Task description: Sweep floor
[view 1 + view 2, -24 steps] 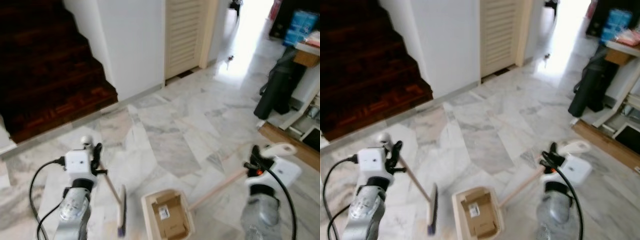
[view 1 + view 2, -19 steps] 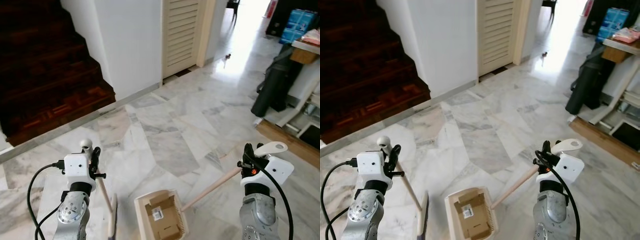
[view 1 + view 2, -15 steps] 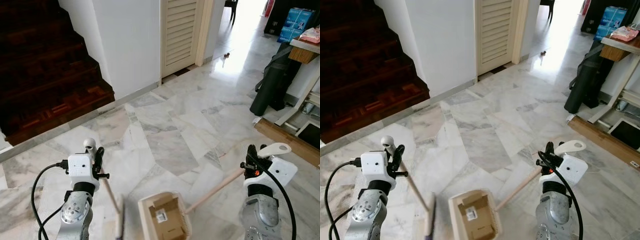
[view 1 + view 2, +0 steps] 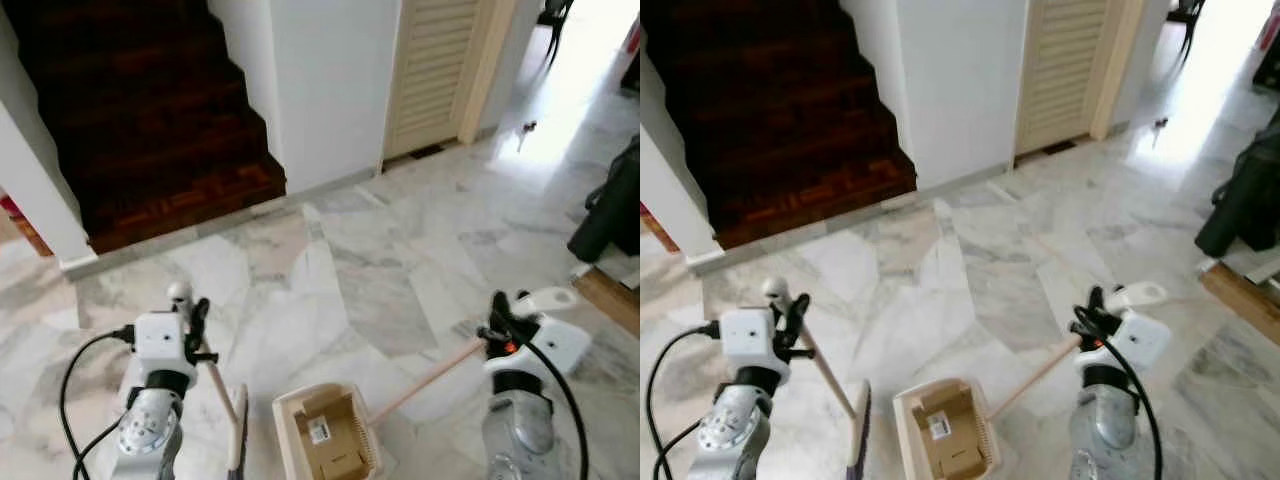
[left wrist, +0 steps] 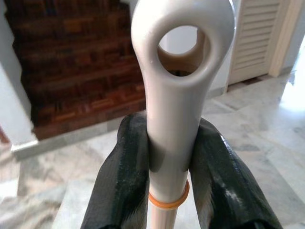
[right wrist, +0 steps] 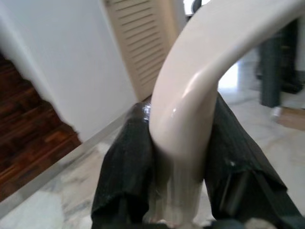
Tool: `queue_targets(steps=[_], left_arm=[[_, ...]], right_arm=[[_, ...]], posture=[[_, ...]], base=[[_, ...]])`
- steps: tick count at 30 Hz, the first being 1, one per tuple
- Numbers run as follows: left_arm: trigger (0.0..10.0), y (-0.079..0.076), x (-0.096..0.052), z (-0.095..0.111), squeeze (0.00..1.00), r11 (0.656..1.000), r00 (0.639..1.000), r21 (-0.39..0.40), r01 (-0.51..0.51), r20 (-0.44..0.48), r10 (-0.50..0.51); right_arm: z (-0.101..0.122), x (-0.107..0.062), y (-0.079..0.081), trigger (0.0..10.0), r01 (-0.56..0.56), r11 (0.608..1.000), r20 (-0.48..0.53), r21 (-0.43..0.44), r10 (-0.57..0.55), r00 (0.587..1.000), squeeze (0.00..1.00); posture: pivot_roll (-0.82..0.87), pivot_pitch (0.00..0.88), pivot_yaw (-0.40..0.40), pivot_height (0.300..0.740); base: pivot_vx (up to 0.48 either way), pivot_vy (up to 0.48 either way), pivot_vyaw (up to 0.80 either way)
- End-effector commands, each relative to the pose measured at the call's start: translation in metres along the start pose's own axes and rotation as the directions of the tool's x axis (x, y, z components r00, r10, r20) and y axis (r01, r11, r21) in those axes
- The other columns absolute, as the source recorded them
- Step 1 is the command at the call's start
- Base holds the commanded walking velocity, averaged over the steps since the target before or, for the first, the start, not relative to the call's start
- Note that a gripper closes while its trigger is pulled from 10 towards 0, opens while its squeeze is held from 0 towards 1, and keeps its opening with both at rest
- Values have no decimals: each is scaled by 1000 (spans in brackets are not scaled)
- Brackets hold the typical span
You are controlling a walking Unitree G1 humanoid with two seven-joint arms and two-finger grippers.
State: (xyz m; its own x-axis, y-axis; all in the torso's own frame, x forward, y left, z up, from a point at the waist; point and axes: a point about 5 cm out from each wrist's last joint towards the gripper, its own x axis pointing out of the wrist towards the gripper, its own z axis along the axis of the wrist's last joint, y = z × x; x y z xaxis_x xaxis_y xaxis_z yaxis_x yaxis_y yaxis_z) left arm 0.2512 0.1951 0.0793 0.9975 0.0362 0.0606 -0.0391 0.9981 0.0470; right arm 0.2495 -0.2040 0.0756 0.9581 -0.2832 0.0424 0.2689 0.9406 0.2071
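Observation:
My left gripper is shut on the cream handle of a broom, whose brush head rests on the marble floor at lower left. In the left wrist view both fingers clamp the broom handle below its loop end. My right gripper is shut on the curved cream handle of a dustpan, which sits on the floor between the arms with a piece of cardboard inside. In the right wrist view the fingers grip the dustpan handle.
A dark wooden staircase rises at upper left beside a white wall. A louvred cream door stands behind. A black bag leans at the right edge. Open marble floor lies ahead.
The camera has swung left, bringing more staircase and a white post into view and pushing the right-side furniture out. Both grippers keep their holds; broom and dustpan stay in place.

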Motion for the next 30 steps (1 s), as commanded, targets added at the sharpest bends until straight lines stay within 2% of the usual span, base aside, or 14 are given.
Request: queue_targets(steps=[1,30], left_arm=[[9098,-3,4,12,0,1000,999,5,16,49,-17],[9020,-4,4,15,0,1000,999,-11,-3,36,3]], right_arm=[[10,4,0,10000,-2,1000,44,6,1,999,0],[12,5,1,10000,17,999,29,28,-18,999,0]], posture=[[-5,0,16,740],[-3,0,7,740]], base=[[0,251,0],[0,295,0]])
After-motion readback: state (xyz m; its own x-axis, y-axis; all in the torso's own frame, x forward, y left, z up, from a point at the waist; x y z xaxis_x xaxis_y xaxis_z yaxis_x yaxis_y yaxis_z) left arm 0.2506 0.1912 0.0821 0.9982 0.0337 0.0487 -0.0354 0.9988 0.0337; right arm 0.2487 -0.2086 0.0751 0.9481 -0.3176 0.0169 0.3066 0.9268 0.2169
